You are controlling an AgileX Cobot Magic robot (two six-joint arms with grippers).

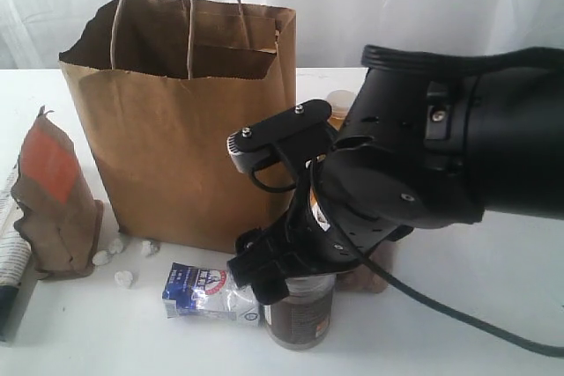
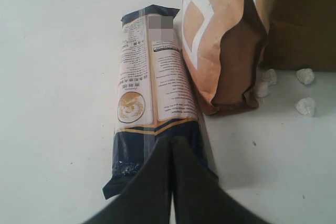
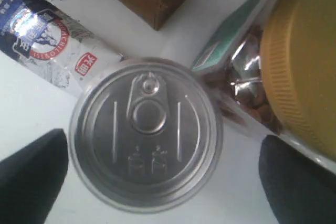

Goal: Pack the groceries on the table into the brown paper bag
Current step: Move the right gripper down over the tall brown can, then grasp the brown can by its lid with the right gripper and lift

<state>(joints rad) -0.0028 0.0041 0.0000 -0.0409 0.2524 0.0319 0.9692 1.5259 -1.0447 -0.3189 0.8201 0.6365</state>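
The right end effector (image 3: 164, 163) is spread wide either side of the silver-lidded dark can (image 3: 147, 129), at five o'clock from the tall brown paper bag (image 1: 185, 129); the left end effector (image 2: 171, 150) is pressed together.

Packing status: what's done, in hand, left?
Done: nothing visibly; brown paper bag interior hidden. In hand: nothing; right gripper open, jaws straddling the silver-lidded can; left gripper shut, empty, by the long package. Left on table: can, nut jar, packet, pouch, long package, white lumps.
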